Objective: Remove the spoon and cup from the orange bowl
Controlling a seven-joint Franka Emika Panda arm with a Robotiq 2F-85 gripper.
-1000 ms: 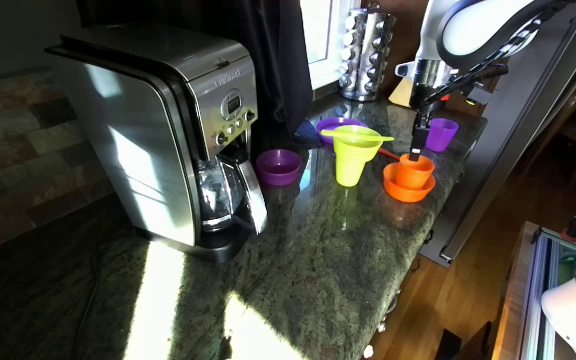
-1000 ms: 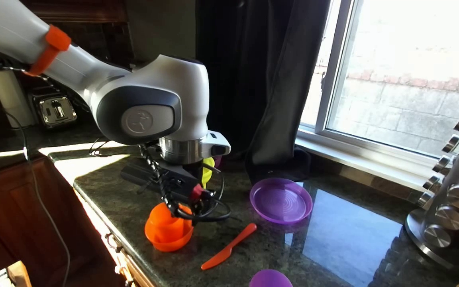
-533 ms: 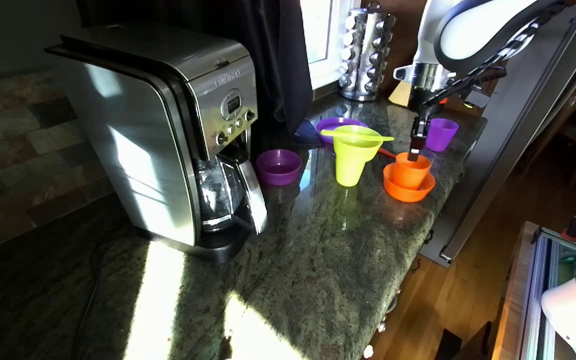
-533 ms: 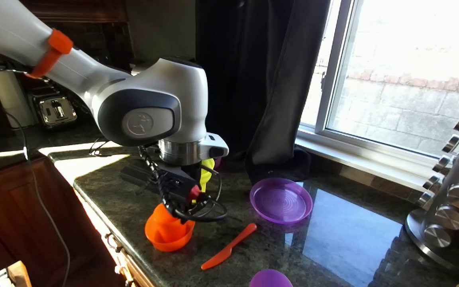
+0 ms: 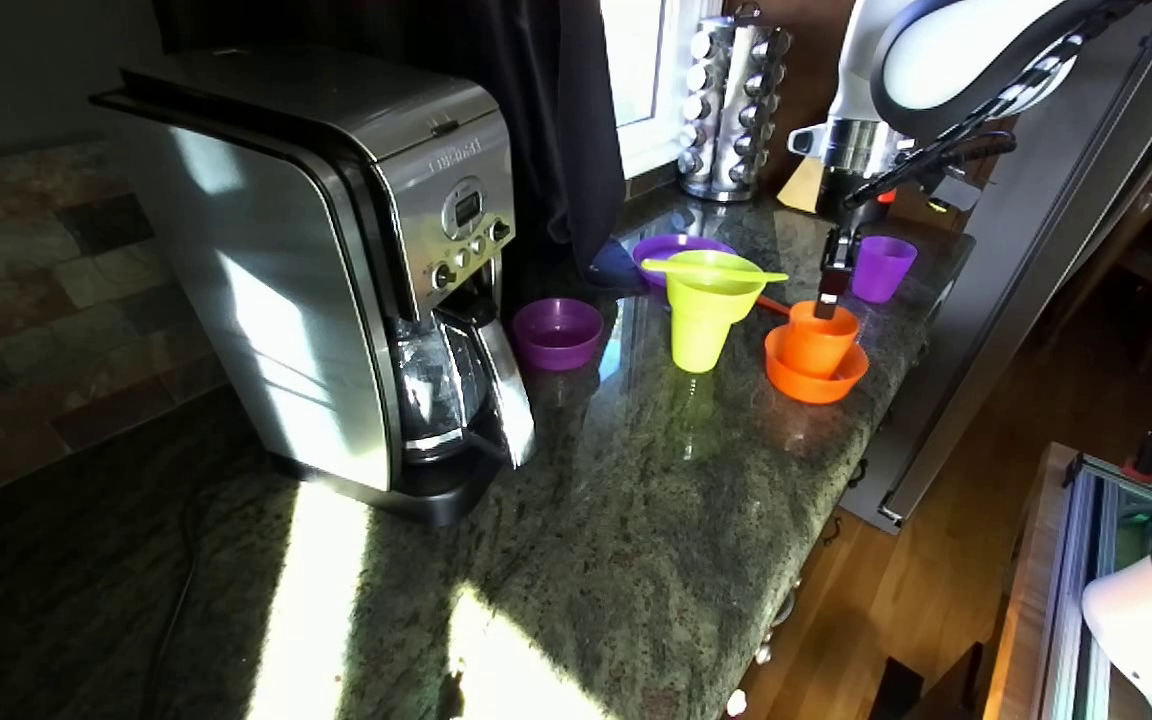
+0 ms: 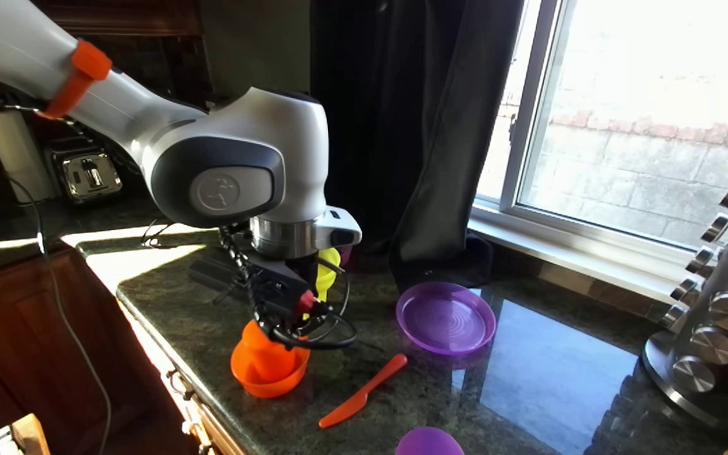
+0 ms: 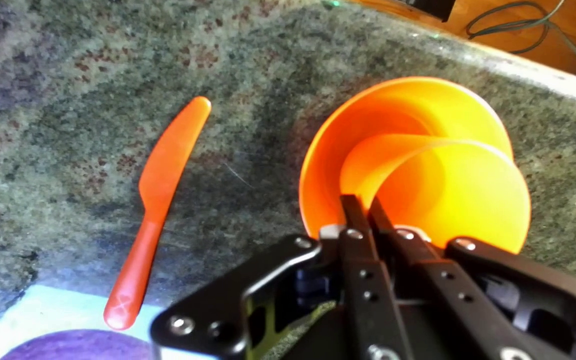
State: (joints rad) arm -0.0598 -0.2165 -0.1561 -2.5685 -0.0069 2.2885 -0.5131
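Note:
The orange cup [image 7: 468, 195] stands inside the wider orange bowl [image 7: 324, 165], off to one side and leaning a little. My gripper [image 7: 363, 200] is shut on the cup's wall, with one finger inside the cup and one outside, between cup and bowl. From an exterior view the gripper comes down from above onto the rim of the cup [image 5: 816, 352]. Whether the cup's base touches the bowl is hidden. The knife [image 7: 160, 200], a slim orange utensil with a flat knife-like blade, lies on the counter beside the bowl.
A yellow-green funnel-shaped piece [image 5: 698, 325] with a yellow-green utensil [image 5: 716, 271] across it stands near the bowl. Around are a purple cup [image 5: 883, 270], a purple plate [image 6: 446, 319], a purple bowl [image 5: 557, 340] and a coffee maker [image 5: 336, 250]. The counter edge [image 7: 523, 57] runs close by the bowl.
The jaws have closed on the cup's wall. The cup has shifted slightly and leans more within the bowl, and the bowl has slid a touch. The knife has not moved.

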